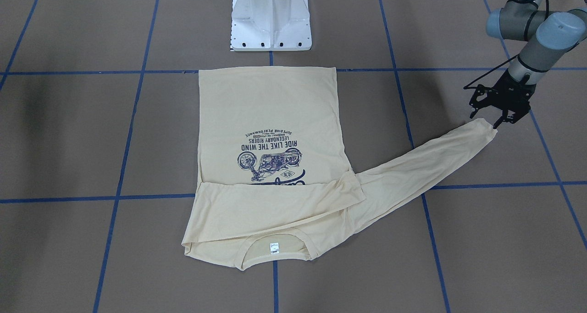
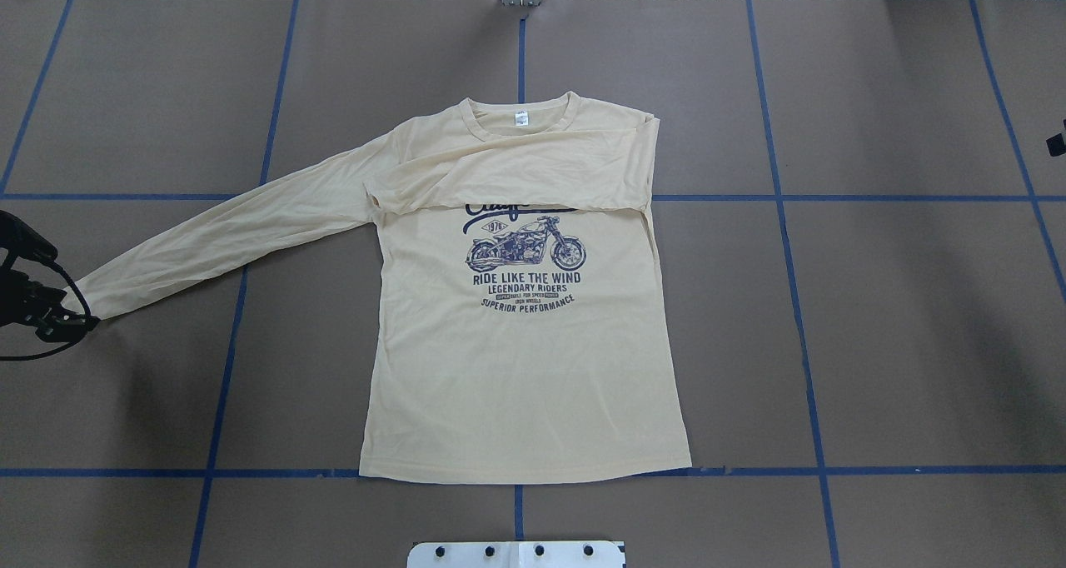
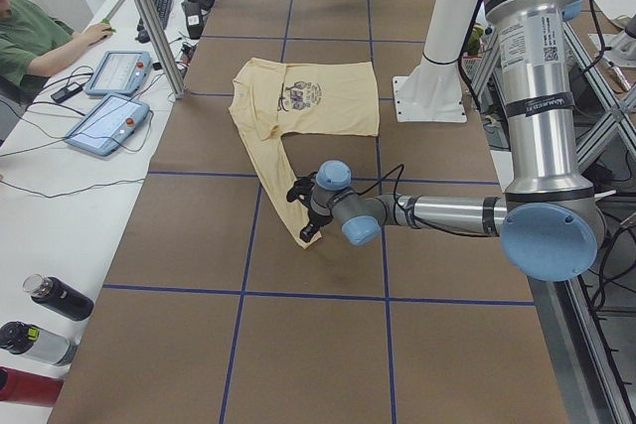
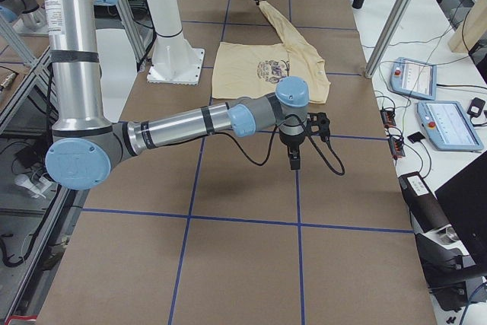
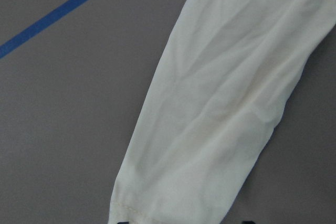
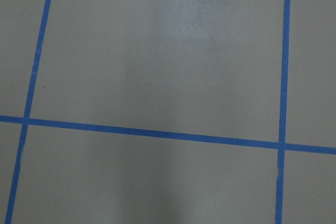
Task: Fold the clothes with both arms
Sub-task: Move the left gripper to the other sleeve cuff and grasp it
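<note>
One sleeve [image 2: 533,176] crosses the T-shirt [image 2: 516,368]; left claw [image 1: 485,120] straddles the other cuff [image 1: 484,130].

The folded sleeve [image 2: 533,168] half hides the print's [image 2: 525,256] top word, possibly cursive.

One T-shirt [image 2: 516,368], two arms [image 3: 447,213] [image 4: 175,123], one white pedestal [image 1: 270,19], two pendants [image 3: 119,71] [image 3: 107,124], three bottles [image 3: 58,297] [image 3: 35,343] [image 3: 20,384].
</note>
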